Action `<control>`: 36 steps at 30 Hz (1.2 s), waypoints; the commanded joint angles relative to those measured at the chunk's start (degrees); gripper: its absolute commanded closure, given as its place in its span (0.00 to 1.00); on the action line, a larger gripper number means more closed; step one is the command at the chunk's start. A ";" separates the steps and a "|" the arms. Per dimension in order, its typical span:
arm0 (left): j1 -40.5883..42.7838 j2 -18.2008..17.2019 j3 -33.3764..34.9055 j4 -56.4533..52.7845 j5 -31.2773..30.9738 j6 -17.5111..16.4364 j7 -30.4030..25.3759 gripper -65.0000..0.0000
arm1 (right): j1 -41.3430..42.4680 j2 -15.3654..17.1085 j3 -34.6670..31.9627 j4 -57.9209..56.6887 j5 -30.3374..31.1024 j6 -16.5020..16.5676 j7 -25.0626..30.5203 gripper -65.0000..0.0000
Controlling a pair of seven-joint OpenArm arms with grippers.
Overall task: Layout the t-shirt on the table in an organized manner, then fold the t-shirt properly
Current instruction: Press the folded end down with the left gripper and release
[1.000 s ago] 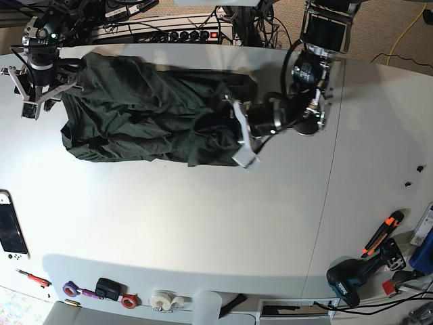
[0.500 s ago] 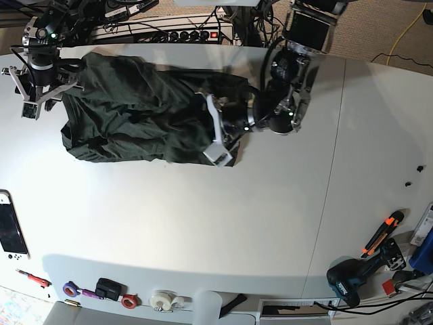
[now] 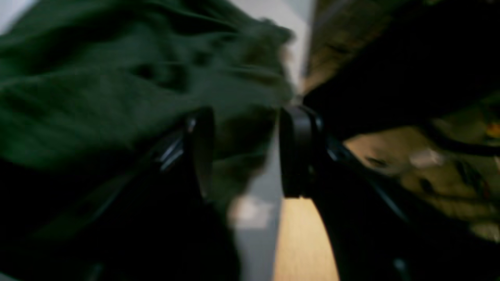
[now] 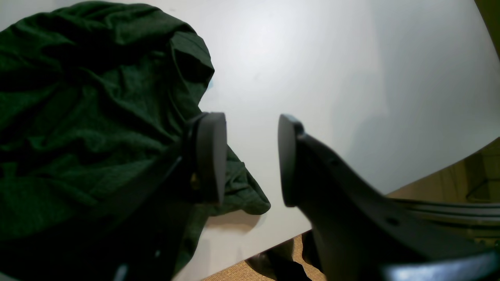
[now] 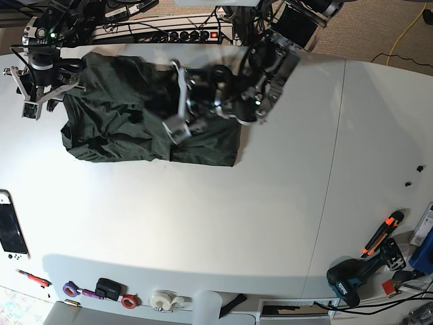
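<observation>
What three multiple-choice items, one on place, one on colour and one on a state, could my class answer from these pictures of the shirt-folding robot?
1. Where on the table does the t-shirt lie, in the base view?
A. upper left
B. lower right
C. centre

2. What colour is the t-shirt?
A. red
B. dark olive green
C. white

3. How does the right end effector stand?
A. clamped on the shirt
B. shut on nothing
C. open beside the shirt's edge

Answers:
1 A, since the fabric sits near the far left corner.
2 B, as every view shows.
3 C, as bare white table shows between its pads.
</observation>
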 commanded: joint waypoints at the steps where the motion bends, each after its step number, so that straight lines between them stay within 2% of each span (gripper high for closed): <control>1: -1.95 0.79 0.24 1.60 -3.23 -0.49 -1.25 0.58 | 0.02 0.76 0.22 0.92 -0.26 -0.46 1.09 0.66; 3: -3.06 0.79 0.09 2.64 -5.11 -0.49 -0.52 0.58 | 0.02 0.76 0.22 0.90 -0.26 -0.46 1.09 0.66; 6: -4.68 0.70 -1.92 5.81 -5.22 -0.49 3.72 0.58 | 0.02 0.76 0.22 0.90 -0.28 -0.46 1.05 0.66; 11: -5.07 0.61 -9.11 11.93 -5.16 -0.49 11.13 0.60 | 0.02 0.76 0.22 0.90 -0.31 -0.44 1.09 0.66; 13: -5.07 0.42 -11.85 12.48 -3.67 -0.49 13.22 0.68 | 0.02 0.76 0.22 0.90 -0.31 -0.46 1.07 0.66; 14: -5.05 -0.04 -12.74 12.44 -2.43 -0.49 13.29 0.78 | 0.02 0.76 0.22 0.90 -0.31 -0.46 1.09 0.66; 15: -5.05 -0.76 -13.00 12.44 -1.11 -0.49 12.96 0.93 | 0.02 0.76 0.22 0.90 -0.28 -0.46 1.11 0.66; 16: -5.05 -1.70 -12.90 12.44 0.85 -0.49 12.00 1.00 | 0.04 0.76 0.22 0.90 -0.28 -0.44 1.11 0.66; 19: -4.59 -4.37 -11.41 12.44 8.59 -0.49 5.88 1.00 | 0.02 0.76 0.22 0.90 -0.28 -0.46 1.16 0.66; 22: -4.20 -6.27 -7.82 12.37 14.73 3.74 0.48 1.00 | 0.04 0.76 0.22 0.90 -0.26 -0.46 1.38 0.66; 26: -3.82 -6.14 -2.51 12.00 18.29 7.02 -3.28 1.00 | 0.02 0.76 0.22 0.90 -0.28 -0.46 1.25 0.66; 31: -3.98 -5.84 5.27 11.10 25.97 11.52 -9.49 1.00 | 0.02 0.74 0.22 0.90 -0.28 -0.50 0.63 0.66; 33: -4.44 -5.68 7.85 10.56 28.72 11.80 -12.15 1.00 | 0.00 0.74 0.22 0.90 -0.28 -0.50 0.50 0.66; 36: -6.19 -3.61 10.16 8.66 32.20 15.69 -12.76 1.00 | 0.02 0.74 0.22 0.90 -0.28 -0.52 0.39 0.66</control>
